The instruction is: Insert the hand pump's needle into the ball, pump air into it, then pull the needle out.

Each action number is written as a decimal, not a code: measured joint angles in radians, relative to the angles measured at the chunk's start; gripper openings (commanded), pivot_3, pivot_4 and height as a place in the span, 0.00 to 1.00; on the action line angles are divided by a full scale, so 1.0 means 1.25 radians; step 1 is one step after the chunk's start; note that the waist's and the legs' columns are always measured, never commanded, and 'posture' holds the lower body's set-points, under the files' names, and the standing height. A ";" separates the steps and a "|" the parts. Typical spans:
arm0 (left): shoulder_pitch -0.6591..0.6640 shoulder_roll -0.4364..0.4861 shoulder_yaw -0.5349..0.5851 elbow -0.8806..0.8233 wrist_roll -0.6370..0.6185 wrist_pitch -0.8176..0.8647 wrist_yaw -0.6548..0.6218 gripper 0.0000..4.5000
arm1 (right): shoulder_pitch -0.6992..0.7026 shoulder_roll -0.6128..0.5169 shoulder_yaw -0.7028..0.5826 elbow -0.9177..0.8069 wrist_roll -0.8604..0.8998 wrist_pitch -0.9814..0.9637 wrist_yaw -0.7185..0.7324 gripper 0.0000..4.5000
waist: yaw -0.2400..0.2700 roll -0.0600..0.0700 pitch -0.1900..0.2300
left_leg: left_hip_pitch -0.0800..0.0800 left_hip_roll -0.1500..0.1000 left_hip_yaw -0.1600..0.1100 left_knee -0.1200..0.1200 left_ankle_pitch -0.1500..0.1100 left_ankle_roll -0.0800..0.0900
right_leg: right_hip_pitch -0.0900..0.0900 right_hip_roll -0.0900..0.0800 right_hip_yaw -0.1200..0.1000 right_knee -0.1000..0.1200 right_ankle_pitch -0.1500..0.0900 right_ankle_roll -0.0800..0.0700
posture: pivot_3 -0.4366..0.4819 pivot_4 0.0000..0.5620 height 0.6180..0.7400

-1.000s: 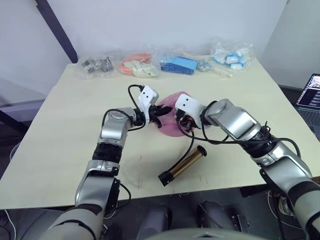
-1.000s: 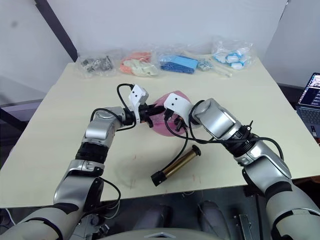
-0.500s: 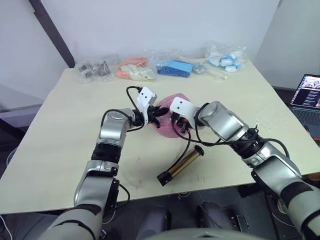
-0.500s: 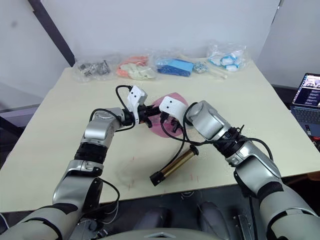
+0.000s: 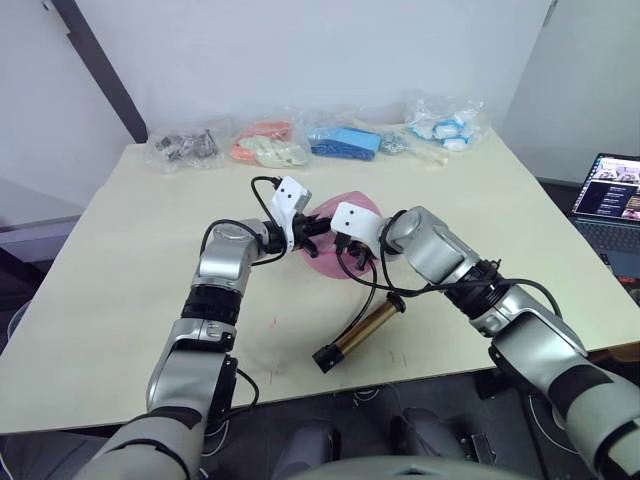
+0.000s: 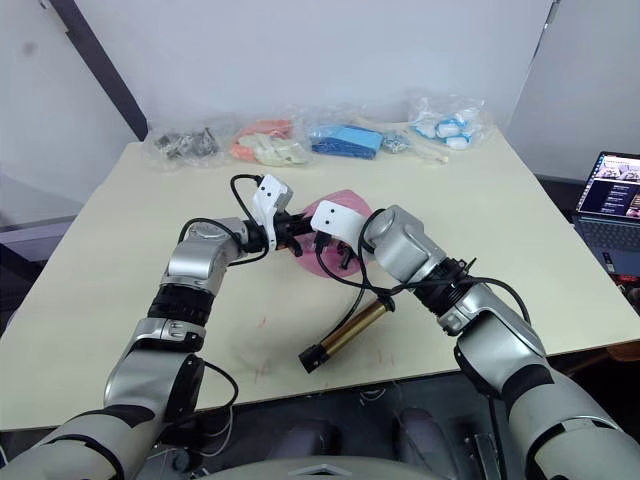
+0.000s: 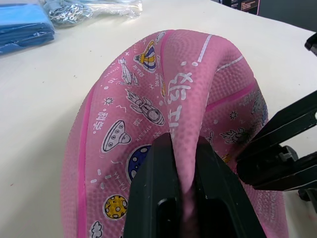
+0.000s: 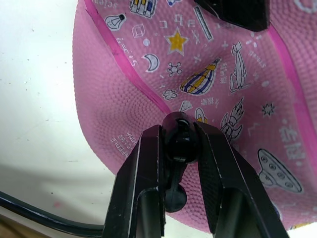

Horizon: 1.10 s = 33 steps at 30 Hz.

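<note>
The pink ball (image 5: 322,262), limp and folded, lies mid-table. My left gripper (image 7: 184,151) is shut on a pinched fold of the ball (image 7: 148,89) printed with cartoon marks. From the other side, my right gripper (image 8: 179,131) is shut on the small black needle fitting (image 8: 178,144), which presses against the ball's skin (image 8: 237,59); the pin itself is hidden. The black hose (image 5: 378,285) runs down from there to the hand pump (image 5: 365,327), a bronze cylinder lying loose on the table nearer the front edge.
Along the table's far edge lie plastic bags: grey metal parts (image 5: 185,145), orange and cream pieces (image 5: 265,145), blue items (image 5: 345,140), white and blue items (image 5: 445,125). An open laptop (image 5: 610,195) sits off the table to the right.
The head view has shifted. My right gripper has edged a little closer to the left one across the ball. Both grips and the pump stay as they were.
</note>
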 measured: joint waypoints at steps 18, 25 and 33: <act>0.008 0.004 0.013 0.001 -0.001 0.013 0.000 0.00 | 0.005 0.069 -0.005 0.082 -0.107 -0.078 0.018 0.08 | -0.011 0.002 -0.007 | 0.001 0.001 0.000 -0.002 0.000 0.000 | 0.000 0.000 0.000 0.000 -0.001 0.000 | 0.48 0.27 1.00; 0.012 0.003 0.014 0.003 -0.001 0.016 0.000 0.00 | 0.008 0.096 -0.005 0.112 -0.149 -0.096 0.013 0.08 | -0.012 0.002 -0.011 | 0.003 0.001 0.000 -0.004 0.000 -0.001 | 0.001 0.000 0.002 0.000 -0.003 -0.002 | 0.48 0.27 1.00; 0.021 -0.001 0.014 0.003 -0.003 0.017 0.000 0.00 | 0.022 0.093 -0.005 0.108 -0.186 -0.097 0.034 0.08 | -0.012 -0.001 -0.014 | 0.006 0.001 0.000 -0.006 -0.001 -0.001 | 0.003 -0.002 0.003 0.000 -0.005 -0.004 | 0.48 0.27 1.00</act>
